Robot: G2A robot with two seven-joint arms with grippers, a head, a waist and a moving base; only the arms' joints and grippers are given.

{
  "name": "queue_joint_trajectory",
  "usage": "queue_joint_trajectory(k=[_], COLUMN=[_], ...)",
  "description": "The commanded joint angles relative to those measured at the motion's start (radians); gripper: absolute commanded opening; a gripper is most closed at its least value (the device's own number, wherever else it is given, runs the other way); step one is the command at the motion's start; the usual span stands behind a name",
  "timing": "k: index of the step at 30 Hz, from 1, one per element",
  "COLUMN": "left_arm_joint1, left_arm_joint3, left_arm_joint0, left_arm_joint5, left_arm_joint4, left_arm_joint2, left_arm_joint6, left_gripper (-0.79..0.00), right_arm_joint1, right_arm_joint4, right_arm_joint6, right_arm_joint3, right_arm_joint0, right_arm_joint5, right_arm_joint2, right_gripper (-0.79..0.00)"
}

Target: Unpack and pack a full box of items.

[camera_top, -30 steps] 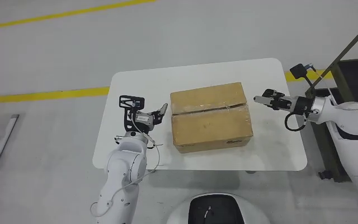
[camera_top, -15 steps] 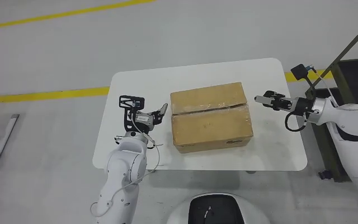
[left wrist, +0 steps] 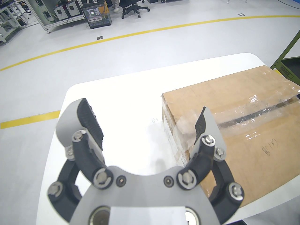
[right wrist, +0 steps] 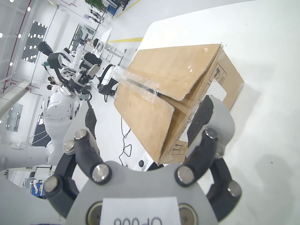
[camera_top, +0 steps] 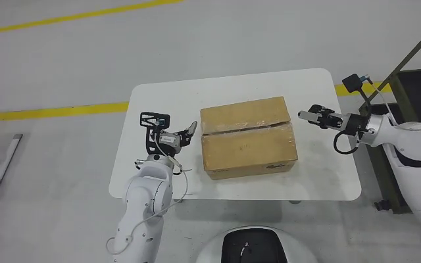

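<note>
Two grippers flank a taped cardboard box (camera_top: 247, 137) at the middle of the white table (camera_top: 158, 98). The left gripper (camera_top: 173, 125) hangs spread wide beside its left end. The right gripper (camera_top: 306, 115), fingers also apart, sits near its right end.

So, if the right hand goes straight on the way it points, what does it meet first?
Probably the cardboard box, at its near end where the top flaps meet; depth is unclear.

Pen scrawl (left wrist: 269, 147) on the box (left wrist: 246, 90) top (not legible), arrow handling marks (right wrist: 176, 149) on its end
</note>
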Motion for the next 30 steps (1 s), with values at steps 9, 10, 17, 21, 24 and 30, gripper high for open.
queue_joint_trajectory(k=[9,10,17,21,24,30], left_arm_joint1=[0.0,0.0,0.0,0.0,0.0,0.0], left_arm_joint3=[0.0,0.0,0.0,0.0,0.0,0.0], left_arm_joint0=[0.0,0.0,0.0,0.0,0.0,0.0], left_arm_joint5=[0.0,0.0,0.0,0.0,0.0,0.0], left_arm_joint4=[0.0,0.0,0.0,0.0,0.0,0.0], left_arm_joint2=[0.0,0.0,0.0,0.0,0.0,0.0], left_arm_joint6=[0.0,0.0,0.0,0.0,0.0,0.0], left_gripper=[0.0,0.0,0.0,0.0,0.0,0.0], right_arm_joint1=[0.003,0.003,-0.003,-0.005,-0.006,-0.006], right_arm_joint4=[0.02,0.013,-0.008,-0.016,-0.036,-0.062], right_arm_joint6=[0.056,0.062,0.078,0.077,0.077,0.07], right_arm_joint3=[-0.024,-0.021,0.021,0.051,0.071,0.11], right_arm_joint0=[0.06,0.072,0.138,0.166,0.185,0.206], right_arm_joint5=[0.025,0.034,0.062,0.074,0.083,0.094], right_arm_joint2=[-0.08,-0.092,-0.182,-0.219,-0.242,-0.271], right_gripper=[0.0,0.0,-0.449,-0.431,-0.431,-0.422])
